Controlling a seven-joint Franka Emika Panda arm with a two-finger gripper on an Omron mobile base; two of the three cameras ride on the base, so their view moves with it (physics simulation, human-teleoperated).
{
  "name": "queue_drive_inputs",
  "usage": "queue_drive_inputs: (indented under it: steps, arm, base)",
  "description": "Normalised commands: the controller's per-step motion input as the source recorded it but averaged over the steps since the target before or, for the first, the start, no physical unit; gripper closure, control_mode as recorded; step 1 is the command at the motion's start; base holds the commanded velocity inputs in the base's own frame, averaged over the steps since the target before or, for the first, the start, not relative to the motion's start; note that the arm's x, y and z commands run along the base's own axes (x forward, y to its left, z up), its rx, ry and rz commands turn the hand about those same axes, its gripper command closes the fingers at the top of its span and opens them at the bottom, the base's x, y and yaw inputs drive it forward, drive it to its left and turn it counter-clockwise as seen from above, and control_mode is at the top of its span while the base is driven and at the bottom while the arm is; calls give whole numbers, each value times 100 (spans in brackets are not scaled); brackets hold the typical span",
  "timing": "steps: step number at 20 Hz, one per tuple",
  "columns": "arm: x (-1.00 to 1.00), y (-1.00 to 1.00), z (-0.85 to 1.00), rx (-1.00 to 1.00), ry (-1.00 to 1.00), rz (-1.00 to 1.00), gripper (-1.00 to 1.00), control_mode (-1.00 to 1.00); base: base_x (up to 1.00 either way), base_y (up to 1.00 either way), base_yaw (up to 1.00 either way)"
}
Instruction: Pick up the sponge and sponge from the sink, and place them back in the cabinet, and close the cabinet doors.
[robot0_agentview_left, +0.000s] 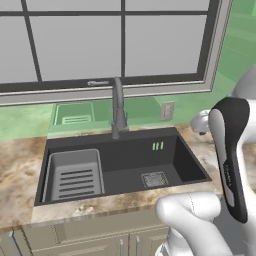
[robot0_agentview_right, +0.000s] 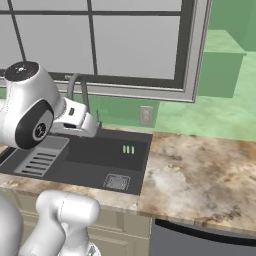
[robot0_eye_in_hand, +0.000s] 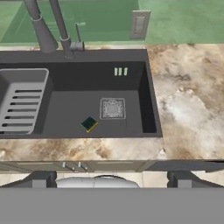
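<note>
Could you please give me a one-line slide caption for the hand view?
Open gripper looks down on black sink holding a dark-topped sponge beside the drain.

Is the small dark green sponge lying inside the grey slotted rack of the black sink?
No, the small dark green sponge lies on the black sink floor, beside the square drain.

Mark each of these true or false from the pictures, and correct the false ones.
1. A dark-topped sponge lies on the sink floor. True.
2. That sponge sits inside the grey rack. False: it lies on the bare floor near the square drain.
3. The tool is shut on a sponge. False: it is open and holds nothing.
4. The faucet stands behind the basin. True.
5. A wall outlet sits on the green backsplash. True.
</note>
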Motion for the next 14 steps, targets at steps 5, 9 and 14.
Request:
queue_drive_inputs:
  steps: [5, 9, 14]
  arm:
    - [8, -1, -15, 0, 0, 0, -100, -100]
    - [6, -3, -14, 0, 0, 0, -100, -100]
    - [0, -11, -19, 0, 0, 0, -100, -100]
  base:
    - [0, 0, 0]
    - [0, 0, 0]
    - [0, 0, 0]
